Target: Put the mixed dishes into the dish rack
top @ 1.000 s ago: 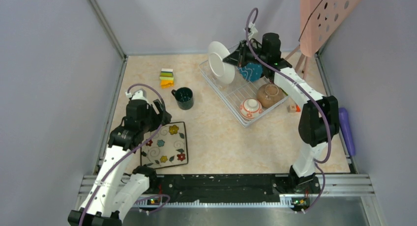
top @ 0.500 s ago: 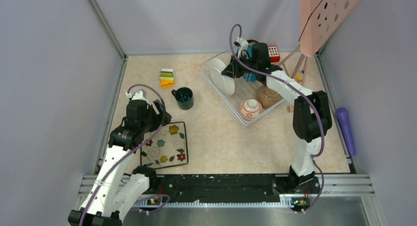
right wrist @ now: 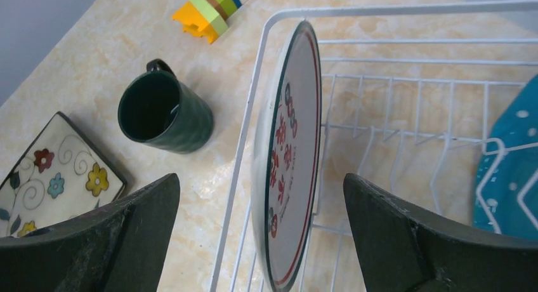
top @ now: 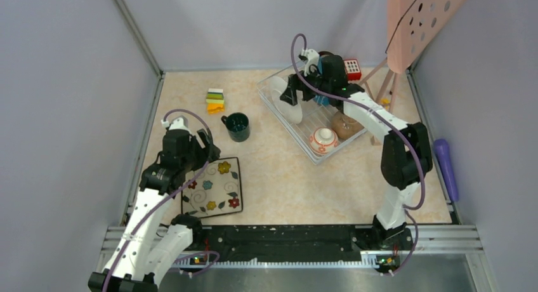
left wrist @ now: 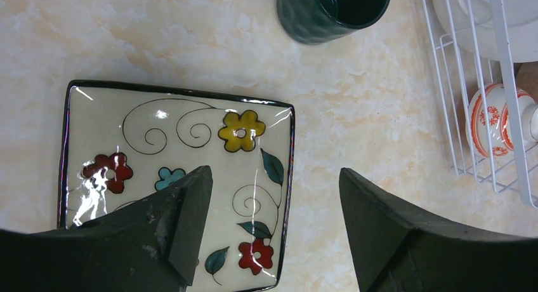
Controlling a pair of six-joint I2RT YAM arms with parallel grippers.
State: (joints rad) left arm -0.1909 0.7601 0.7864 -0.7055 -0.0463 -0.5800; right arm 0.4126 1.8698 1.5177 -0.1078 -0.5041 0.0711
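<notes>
The white red-marked plate (top: 283, 100) (right wrist: 288, 159) stands on edge at the left end of the white wire dish rack (top: 287, 126) (right wrist: 406, 9). My right gripper (top: 293, 92) (right wrist: 260, 178) is open, one finger on each side of the plate and clear of it. A blue dotted plate (right wrist: 511, 171), an orange bowl (top: 323, 139) and a brown bowl (top: 347, 126) sit in the rack. My left gripper (top: 206, 143) (left wrist: 274, 172) hangs open over the back edge of the square floral plate (top: 213, 186) (left wrist: 171, 152). The teal mug (top: 238, 126) (left wrist: 333, 9) stands on the table.
A stack of coloured blocks (top: 215, 101) lies left of the mug. A red toy cube (top: 353, 68) sits behind the rack. A pink perforated board (top: 419, 25) leans at the back right, and a purple object (top: 446, 168) lies along the right wall.
My right gripper lowered the white red-marked plate into the rack's left end, then opened and let it go. The left arm has hardly moved.
</notes>
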